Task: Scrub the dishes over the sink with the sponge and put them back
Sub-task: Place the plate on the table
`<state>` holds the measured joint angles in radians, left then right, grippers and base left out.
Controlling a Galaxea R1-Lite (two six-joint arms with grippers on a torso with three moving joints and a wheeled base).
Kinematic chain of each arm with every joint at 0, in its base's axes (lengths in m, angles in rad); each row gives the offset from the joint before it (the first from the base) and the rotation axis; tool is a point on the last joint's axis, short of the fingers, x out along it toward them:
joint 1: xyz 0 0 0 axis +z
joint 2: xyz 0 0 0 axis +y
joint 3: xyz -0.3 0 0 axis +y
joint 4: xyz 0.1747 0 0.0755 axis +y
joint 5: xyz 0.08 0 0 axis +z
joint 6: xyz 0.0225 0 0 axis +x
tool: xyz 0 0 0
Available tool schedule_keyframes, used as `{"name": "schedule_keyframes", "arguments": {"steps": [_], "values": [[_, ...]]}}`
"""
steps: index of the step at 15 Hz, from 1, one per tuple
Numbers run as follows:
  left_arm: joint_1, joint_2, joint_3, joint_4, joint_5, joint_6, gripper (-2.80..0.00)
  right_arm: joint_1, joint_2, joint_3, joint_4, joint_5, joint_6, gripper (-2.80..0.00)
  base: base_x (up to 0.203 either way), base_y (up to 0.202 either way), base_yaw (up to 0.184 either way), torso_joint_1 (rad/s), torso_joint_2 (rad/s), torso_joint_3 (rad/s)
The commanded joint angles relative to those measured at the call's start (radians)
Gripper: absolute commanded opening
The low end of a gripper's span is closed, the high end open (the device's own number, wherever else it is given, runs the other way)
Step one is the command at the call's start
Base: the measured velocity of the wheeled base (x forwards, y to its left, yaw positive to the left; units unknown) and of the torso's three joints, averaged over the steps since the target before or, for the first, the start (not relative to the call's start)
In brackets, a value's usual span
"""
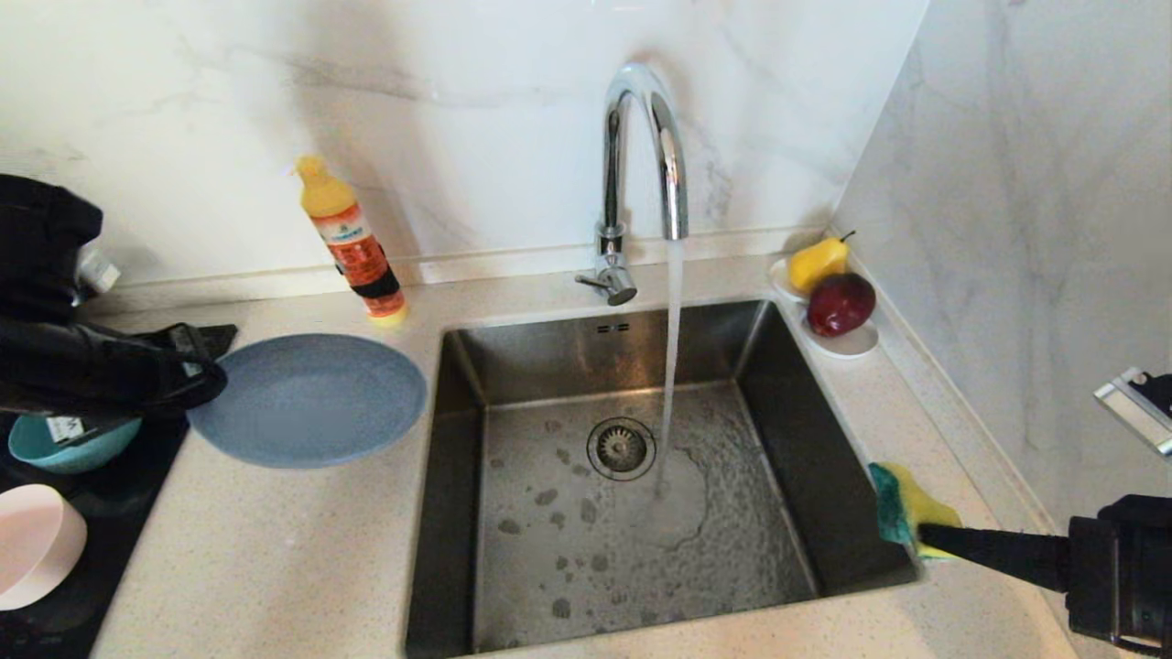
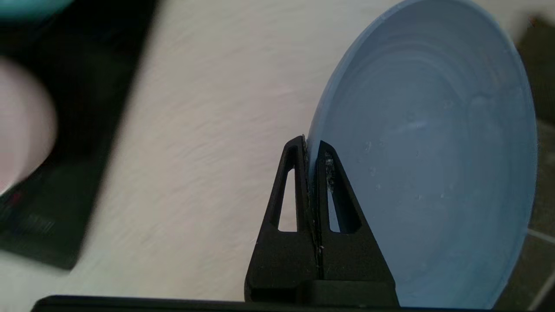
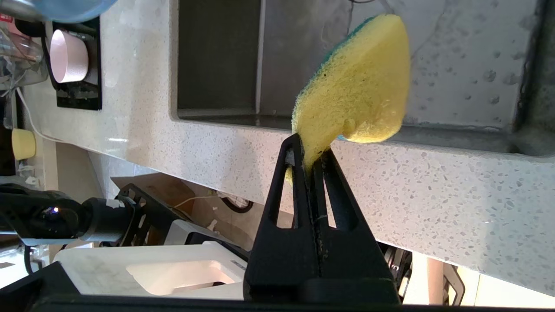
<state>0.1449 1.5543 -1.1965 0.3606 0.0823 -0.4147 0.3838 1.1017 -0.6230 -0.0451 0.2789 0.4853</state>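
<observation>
My left gripper (image 1: 206,380) (image 2: 313,149) is shut on the rim of the grey-blue plate (image 1: 311,398) (image 2: 429,164), which hangs above the counter left of the sink (image 1: 623,476). The teal bowl (image 1: 73,444) and the pink bowl (image 1: 32,545) sit on a black mat at the far left, partly hidden by my left arm. At the sink's right front corner my right gripper (image 1: 920,535) (image 3: 310,149) is shut on the yellow sponge (image 1: 906,508) (image 3: 355,86), its green side turned toward the basin. Water runs from the tap into the sink.
A chrome faucet (image 1: 641,174) stands behind the basin, with an orange soap bottle (image 1: 352,243) to its left. A white dish with a pear and an apple (image 1: 833,293) sits at the back right corner. A marble wall closes the right side.
</observation>
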Motion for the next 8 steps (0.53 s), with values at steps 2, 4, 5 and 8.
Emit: {"name": "schedule_keyframes", "arguments": {"steps": [2, 4, 5, 8], "values": [[0.147, 0.027, 0.055, 0.004, -0.095, -0.017, -2.80, 0.000, 0.023, 0.000, -0.002, 0.002, 0.002, -2.80, 0.000, 0.000, 0.000, 0.000, 0.00, 0.000], [0.205, 0.068, 0.069, -0.021, -0.143, -0.019, -2.80, -0.001, 0.035, -0.001, -0.002, 0.002, 0.002, -2.80, 0.000, 0.000, 0.000, 0.000, 0.00, 0.000], [0.228, 0.083, 0.071, -0.050, -0.178, -0.019, -2.80, 0.000, 0.043, -0.003, -0.004, 0.002, 0.002, -2.80, 0.000, 0.000, 0.000, 0.000, 0.00, 0.000], [0.271, 0.112, 0.086, -0.129, -0.253, -0.003, -2.80, 0.000, 0.061, -0.003, -0.004, 0.023, 0.002, -2.80, 0.000, 0.000, 0.000, 0.000, 0.00, 0.000]]}}
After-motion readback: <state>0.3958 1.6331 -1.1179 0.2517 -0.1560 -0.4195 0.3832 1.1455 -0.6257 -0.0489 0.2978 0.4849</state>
